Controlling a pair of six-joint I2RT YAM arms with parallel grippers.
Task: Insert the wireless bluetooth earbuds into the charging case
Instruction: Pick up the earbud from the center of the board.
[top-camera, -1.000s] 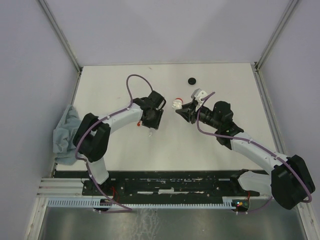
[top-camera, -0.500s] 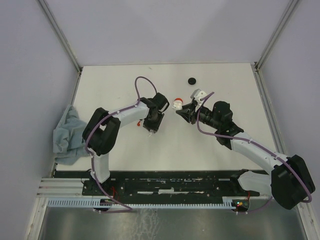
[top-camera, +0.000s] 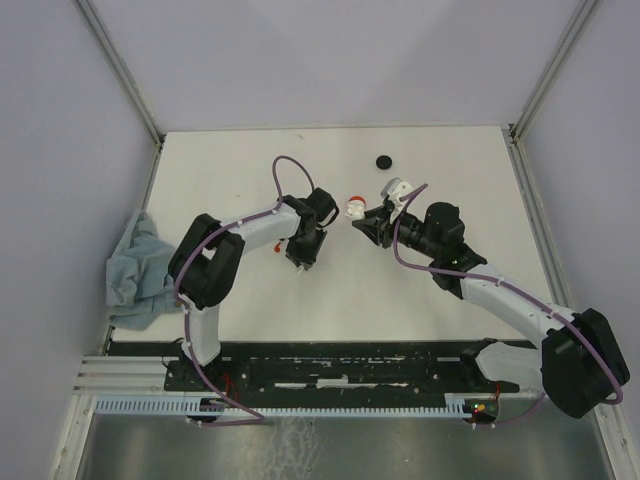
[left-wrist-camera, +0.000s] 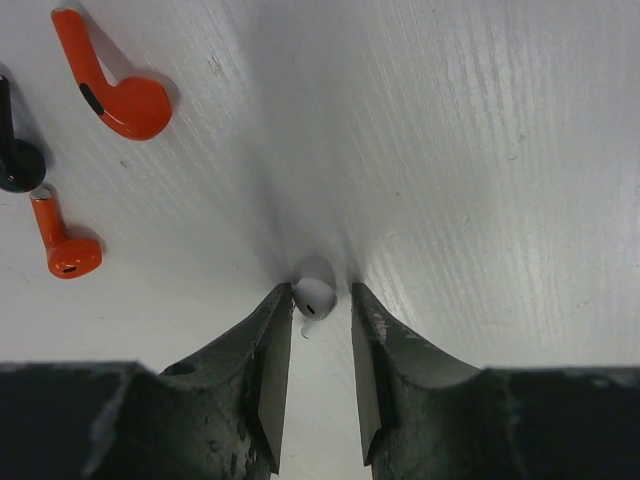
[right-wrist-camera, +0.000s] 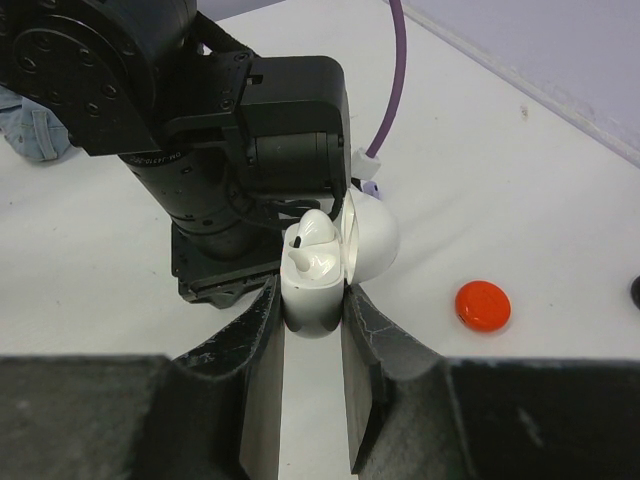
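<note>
A white earbud (left-wrist-camera: 316, 293) lies on the table between the fingertips of my left gripper (left-wrist-camera: 320, 300). The left finger touches it and a thin gap shows at the right finger, so the gripper is open. In the top view the left gripper (top-camera: 303, 256) points down at the table. My right gripper (right-wrist-camera: 312, 315) is shut on the white charging case (right-wrist-camera: 312, 290), held above the table with its lid open. One white earbud (right-wrist-camera: 312, 232) sits in the case. From above, the case (top-camera: 353, 209) hangs just right of the left wrist, at the right gripper (top-camera: 359, 216).
Two orange-red earbuds (left-wrist-camera: 118, 92) (left-wrist-camera: 62, 247) and a black earbud (left-wrist-camera: 14, 160) lie left of the left gripper. A red round case (right-wrist-camera: 483, 305) sits beyond the white case. A black round case (top-camera: 383, 161) lies farther back. A grey cloth (top-camera: 130, 270) is bunched at the table's left edge.
My left gripper has shifted slightly toward the near edge, and its jaws have narrowed around the white earbud. The right arm and the case have not moved.
</note>
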